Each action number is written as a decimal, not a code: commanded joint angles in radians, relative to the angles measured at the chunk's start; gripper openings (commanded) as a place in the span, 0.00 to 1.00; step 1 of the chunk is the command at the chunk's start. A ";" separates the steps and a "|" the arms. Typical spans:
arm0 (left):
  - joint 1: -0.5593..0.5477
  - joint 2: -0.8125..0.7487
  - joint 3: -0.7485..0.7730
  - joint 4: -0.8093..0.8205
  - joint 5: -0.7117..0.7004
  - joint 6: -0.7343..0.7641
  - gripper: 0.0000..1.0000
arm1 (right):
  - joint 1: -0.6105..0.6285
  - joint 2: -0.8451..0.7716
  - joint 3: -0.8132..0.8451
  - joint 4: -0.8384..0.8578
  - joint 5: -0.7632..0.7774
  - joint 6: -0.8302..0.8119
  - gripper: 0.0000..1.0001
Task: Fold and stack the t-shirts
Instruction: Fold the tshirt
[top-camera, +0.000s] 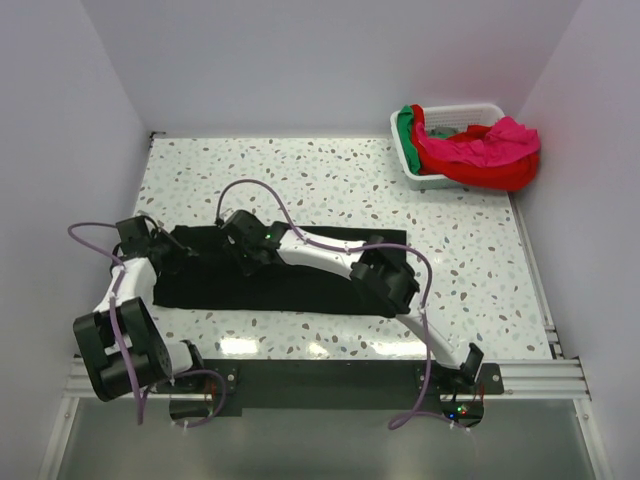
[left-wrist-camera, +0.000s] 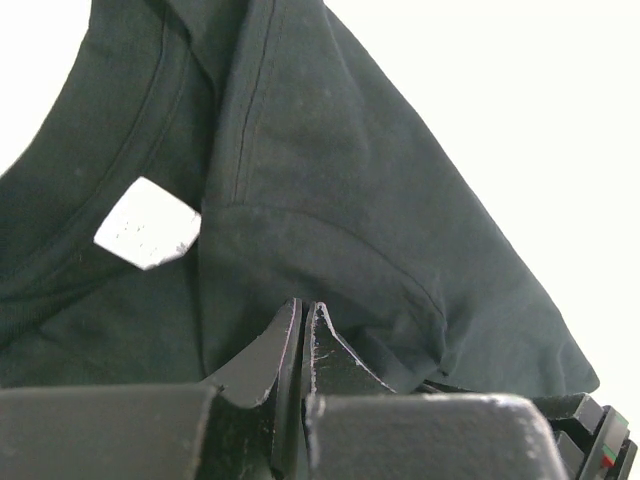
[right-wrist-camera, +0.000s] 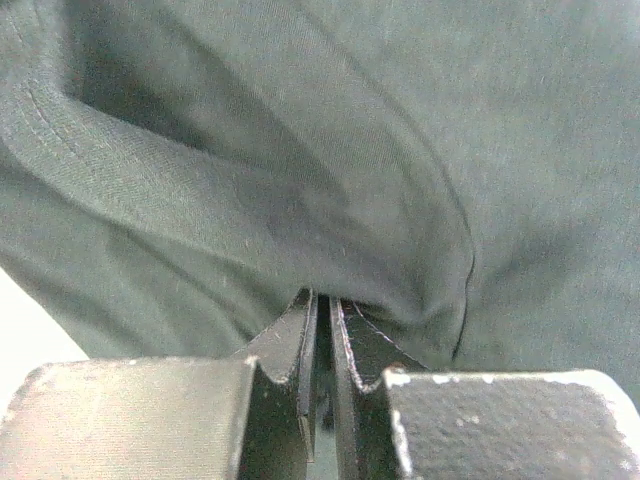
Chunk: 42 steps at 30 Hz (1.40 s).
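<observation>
The black t-shirt (top-camera: 300, 287) lies as a long band across the near middle of the table. My left gripper (top-camera: 180, 249) is at its left end. In the left wrist view the jaws (left-wrist-camera: 305, 306) are shut, with cloth gathered at their tips beside the white neck label (left-wrist-camera: 148, 224). My right gripper (top-camera: 241, 256) is a little to the right on the same shirt. Its jaws (right-wrist-camera: 322, 297) are closed on a bunched fold of the black cloth (right-wrist-camera: 300, 180). Red (top-camera: 495, 174), pink (top-camera: 488, 141) and green (top-camera: 404, 128) t-shirts are heaped in the basket.
A white slatted basket (top-camera: 455, 108) stands at the far right corner of the speckled table (top-camera: 330, 170), against the walls. The right arm (top-camera: 385, 278) lies diagonally over the black shirt. A metal rail (top-camera: 330, 378) runs along the near edge.
</observation>
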 joint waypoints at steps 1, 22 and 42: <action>0.010 -0.064 -0.040 -0.023 0.010 -0.012 0.00 | 0.011 -0.123 -0.040 -0.002 -0.034 0.016 0.03; 0.008 -0.265 -0.143 -0.195 0.038 -0.006 0.00 | 0.011 -0.306 -0.273 -0.048 -0.046 0.019 0.02; 0.007 -0.307 -0.058 -0.348 0.128 0.098 0.43 | 0.011 -0.301 -0.288 -0.094 -0.018 0.013 0.18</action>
